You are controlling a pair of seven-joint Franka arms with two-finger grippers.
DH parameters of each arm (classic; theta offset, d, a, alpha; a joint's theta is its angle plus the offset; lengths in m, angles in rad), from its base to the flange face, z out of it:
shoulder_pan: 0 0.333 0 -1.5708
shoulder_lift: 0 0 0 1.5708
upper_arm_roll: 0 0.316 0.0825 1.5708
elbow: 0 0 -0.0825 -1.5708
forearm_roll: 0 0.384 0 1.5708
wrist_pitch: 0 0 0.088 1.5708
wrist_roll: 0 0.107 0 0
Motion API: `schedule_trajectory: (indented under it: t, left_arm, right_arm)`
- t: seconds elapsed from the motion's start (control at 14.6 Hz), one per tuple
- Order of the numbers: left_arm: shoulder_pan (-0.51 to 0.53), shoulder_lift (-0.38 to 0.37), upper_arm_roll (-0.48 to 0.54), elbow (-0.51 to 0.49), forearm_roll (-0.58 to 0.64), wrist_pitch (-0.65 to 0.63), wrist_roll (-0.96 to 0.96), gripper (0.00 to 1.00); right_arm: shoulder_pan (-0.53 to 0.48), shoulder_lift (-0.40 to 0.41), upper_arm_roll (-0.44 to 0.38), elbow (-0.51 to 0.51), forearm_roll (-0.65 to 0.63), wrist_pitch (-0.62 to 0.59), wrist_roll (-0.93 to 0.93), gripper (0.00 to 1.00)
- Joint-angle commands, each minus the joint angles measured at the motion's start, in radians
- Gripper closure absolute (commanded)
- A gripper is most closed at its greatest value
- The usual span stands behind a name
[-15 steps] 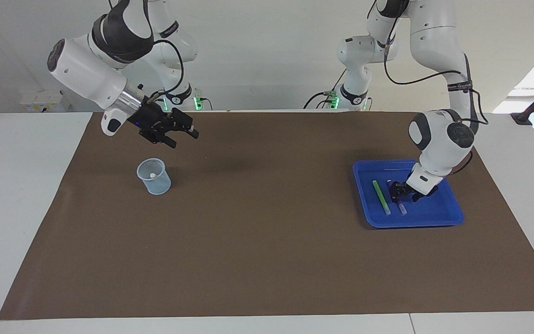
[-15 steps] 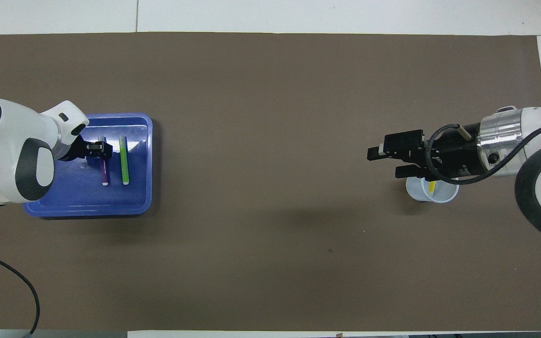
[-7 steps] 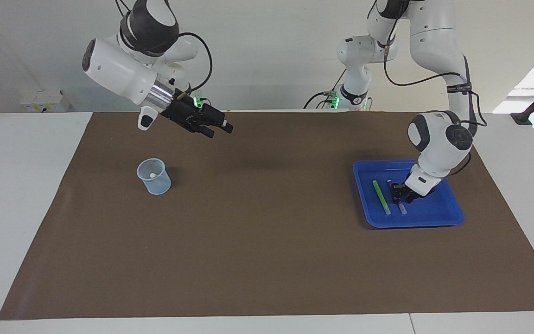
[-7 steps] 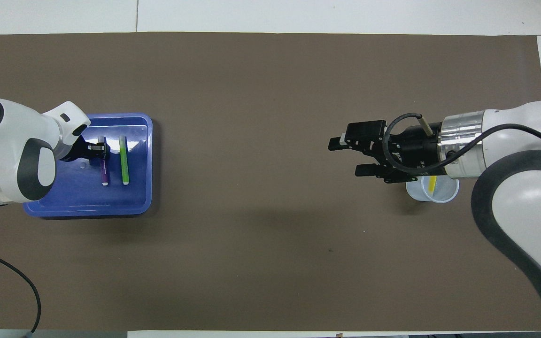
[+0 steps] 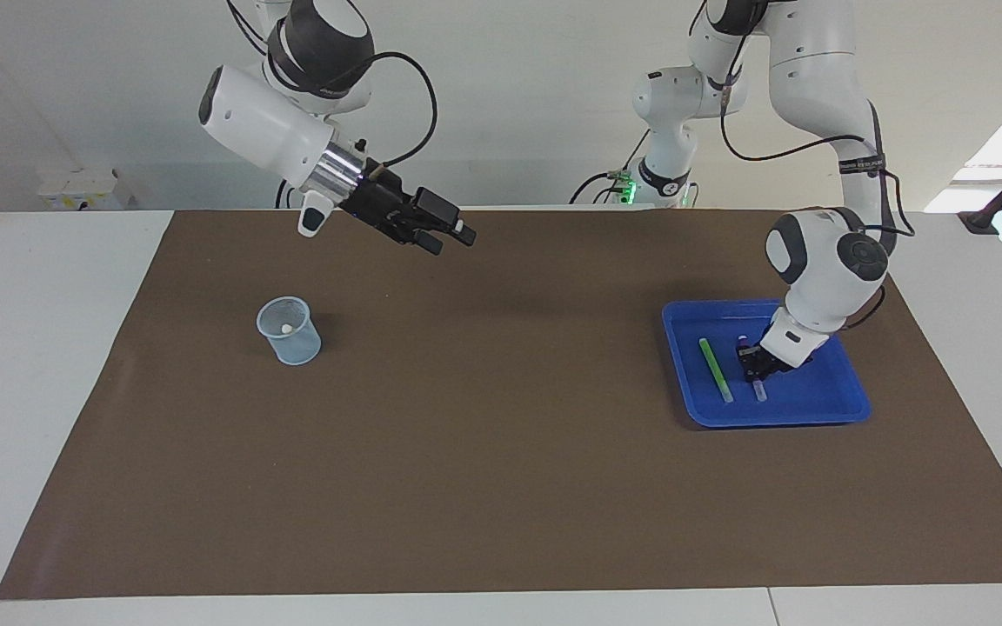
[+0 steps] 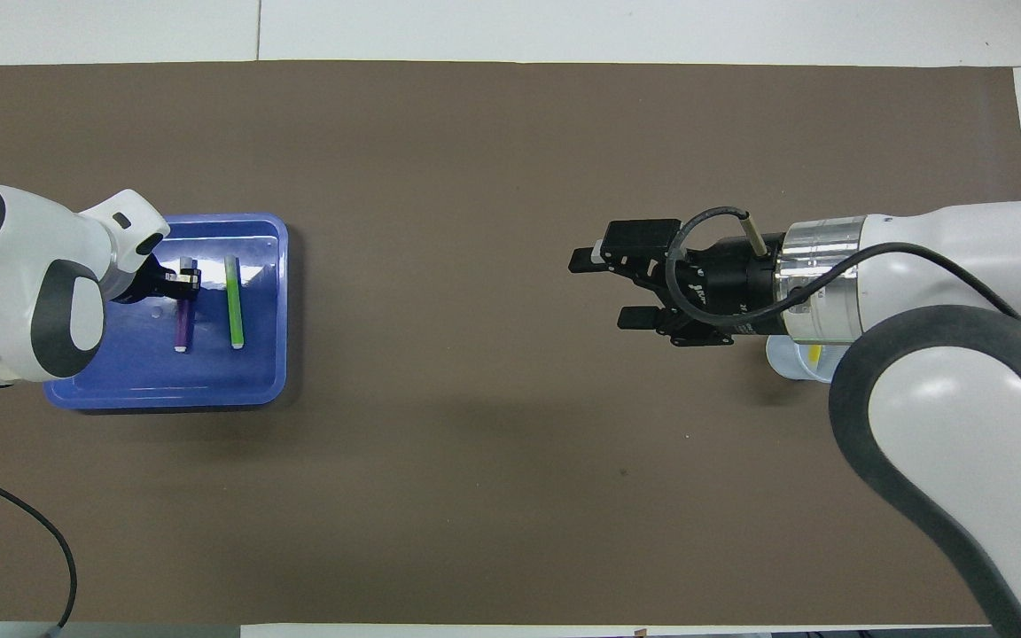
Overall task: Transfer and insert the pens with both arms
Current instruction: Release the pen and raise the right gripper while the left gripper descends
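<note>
The purple pen [image 5: 757, 382] [image 6: 183, 324] lies in the blue tray [image 5: 684, 382] [image 6: 165, 396] at the left arm's end of the table. My left gripper [image 5: 751, 360] [image 6: 184, 280] is down in the tray, shut on one end of that pen. The green pen [image 5: 715, 369] [image 6: 233, 303] lies beside it, untouched. The yellow pen [image 6: 816, 354] stands in a clear cup [image 5: 289, 330] [image 6: 790, 365] at the right arm's end. My right gripper [image 5: 453, 236] [image 6: 599, 291] hangs open and holds nothing, over the brown mat toward its middle.
A brown mat [image 5: 501, 487] [image 6: 510, 496] covers most of the white table. The right arm's forearm hides part of the cup in the overhead view. Black cables run along both arms.
My left gripper has shut on the purple pen and nudged it sideways in the tray. The right arm has swung up and away from the cup toward the middle of the table, still open.
</note>
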Motion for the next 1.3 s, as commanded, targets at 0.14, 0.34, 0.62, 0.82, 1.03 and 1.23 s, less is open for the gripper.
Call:
schedule_trajectory:
  t: [0.14,0.34,0.62,0.82,1.03,1.23]
  left_arm:
    - [-0.006,0.007,0.006,0.007,0.019,-0.010,0.000,1.00]
    - [-0.007,0.008,0.006,0.026,0.013,-0.033,-0.005,1.00]
    - [-0.007,0.008,0.005,0.081,0.010,-0.119,-0.011,1.00]
    - [-0.009,0.007,0.006,0.144,-0.039,-0.220,-0.017,1.00]
    - [-0.014,0.001,0.003,0.197,-0.044,-0.314,-0.075,1.00]
    - [-0.040,-0.009,0.003,0.291,-0.089,-0.467,-0.193,1.00]
  right_arm:
    - [0.009,-0.006,-0.002,-0.011,0.023,0.019,0.009,0.00]
    - [0.009,-0.006,0.000,-0.011,0.023,0.028,0.009,0.00]
    - [0.033,-0.010,0.000,-0.026,0.023,0.043,0.010,0.00]
    - [0.036,-0.012,0.000,-0.031,0.021,0.060,0.009,0.00]
    - [0.038,-0.014,0.000,-0.035,0.009,0.061,-0.012,0.00]
    - [0.059,-0.012,0.000,-0.035,0.007,0.075,-0.037,0.00]
